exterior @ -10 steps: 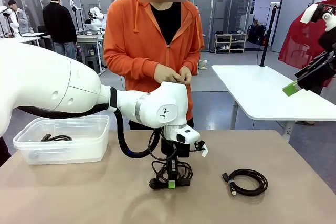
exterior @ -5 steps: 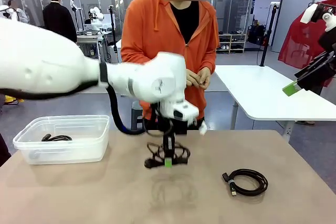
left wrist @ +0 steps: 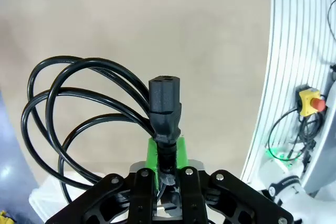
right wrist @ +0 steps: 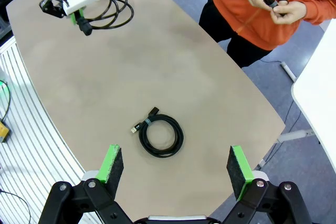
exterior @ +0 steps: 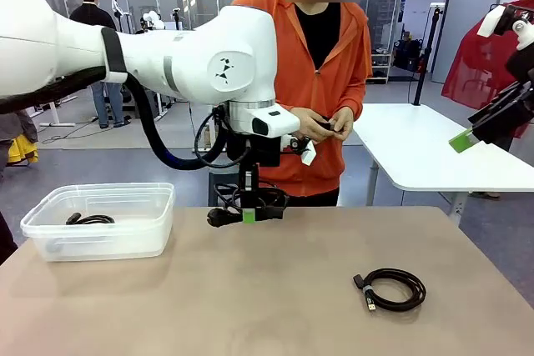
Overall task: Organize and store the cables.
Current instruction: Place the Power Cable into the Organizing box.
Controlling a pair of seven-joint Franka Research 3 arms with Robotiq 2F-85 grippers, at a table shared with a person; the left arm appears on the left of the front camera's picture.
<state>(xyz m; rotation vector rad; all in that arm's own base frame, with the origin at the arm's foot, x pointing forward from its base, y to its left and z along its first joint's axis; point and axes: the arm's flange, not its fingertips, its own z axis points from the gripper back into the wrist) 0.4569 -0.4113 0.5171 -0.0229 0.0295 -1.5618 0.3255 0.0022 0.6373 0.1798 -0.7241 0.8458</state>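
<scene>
My left gripper (exterior: pixel 248 216) is shut on a coiled black cable (exterior: pixel 250 203), holding it in the air above the middle of the table. In the left wrist view the green pads (left wrist: pixel 152 153) pinch the cord just behind its black plug (left wrist: pixel 165 106), with the loops hanging to one side. A second coiled cable (exterior: pixel 394 288) lies on the table at the right, ahead of my open right gripper (right wrist: pixel 176 163). That coil (right wrist: pixel 161 135) sits apart from the fingers. A third cable (exterior: pixel 90 219) lies inside the clear bin (exterior: pixel 50 206).
The clear plastic bin stands at the table's left edge. A person in an orange hoodie stands at the far side, both hands (exterior: pixel 327 125) working on a small black cord. A white table (exterior: pixel 417 147) stands behind at the right.
My left gripper has lifted the coiled cable off the table and carried it up and slightly left. The person has stepped a little to the right. The right arm has not moved.
</scene>
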